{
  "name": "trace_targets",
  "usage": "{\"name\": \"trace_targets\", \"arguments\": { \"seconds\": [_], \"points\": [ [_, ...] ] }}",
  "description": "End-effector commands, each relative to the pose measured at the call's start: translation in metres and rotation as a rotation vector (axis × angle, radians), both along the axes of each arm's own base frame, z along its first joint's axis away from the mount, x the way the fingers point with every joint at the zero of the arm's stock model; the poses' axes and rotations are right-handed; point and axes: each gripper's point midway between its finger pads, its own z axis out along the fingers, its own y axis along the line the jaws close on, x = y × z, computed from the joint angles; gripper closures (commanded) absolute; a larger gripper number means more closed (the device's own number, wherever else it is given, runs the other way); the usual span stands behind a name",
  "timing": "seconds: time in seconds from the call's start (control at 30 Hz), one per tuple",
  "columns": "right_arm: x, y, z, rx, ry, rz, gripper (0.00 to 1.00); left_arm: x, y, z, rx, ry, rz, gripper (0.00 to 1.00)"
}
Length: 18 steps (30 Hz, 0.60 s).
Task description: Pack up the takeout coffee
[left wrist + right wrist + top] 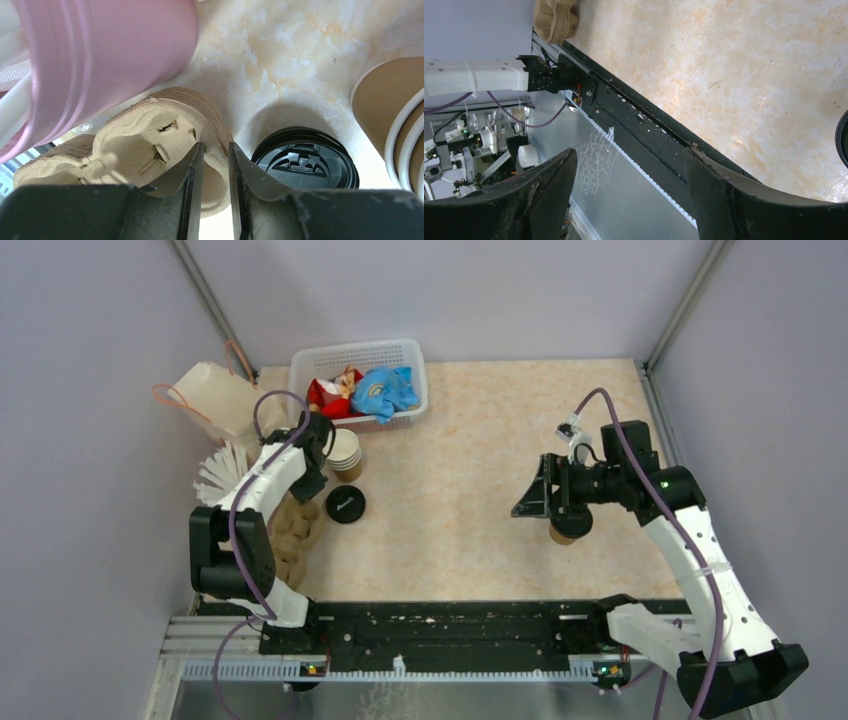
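Note:
The takeout coffee (563, 532) shows as a brown paper cup standing right of centre, mostly hidden under my right wrist, but its lid is in sight. My right gripper (528, 498) (629, 155) hangs above and just left of the cup, open, with nothing between its fingers. At the left, my left gripper (312, 490) (215, 145) is shut on the rim of a pulp cup carrier (150, 145) (293, 532). A loose black lid (305, 162) (345, 504) lies just right of the carrier.
A stack of lidless brown cups (345, 452) (395, 120) stands behind the lid. A pink tumbler (110, 55) with white sticks, a paper bag (215, 395) and a white basket (300, 365) of snack packets fill the back left. The black base rail (639, 130) runs along the near edge.

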Motion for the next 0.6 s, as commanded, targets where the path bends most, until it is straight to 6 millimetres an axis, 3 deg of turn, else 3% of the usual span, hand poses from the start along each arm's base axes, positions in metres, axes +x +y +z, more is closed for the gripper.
{"name": "trace_targets", "arguments": {
  "seconds": [0.0, 0.2, 0.37, 0.57],
  "points": [
    [0.003, 0.003, 0.013, 0.008, -0.060, 0.026, 0.22, -0.001, 0.004, -0.005, 0.010, -0.004, 0.013, 0.69],
    [0.004, 0.003, 0.013, 0.005, -0.061, 0.026, 0.22, -0.001, 0.003, -0.006, 0.005, 0.001, 0.009, 0.82],
    [0.005, 0.003, 0.014, 0.006, -0.065, 0.027, 0.22, 0.002, 0.001, 0.002, -0.002, -0.007, 0.001, 0.98],
    [0.006, 0.004, 0.014, 0.007, -0.066, 0.025, 0.22, 0.002, -0.001, 0.016, -0.011, -0.009, -0.006, 1.00]
  ]
}}
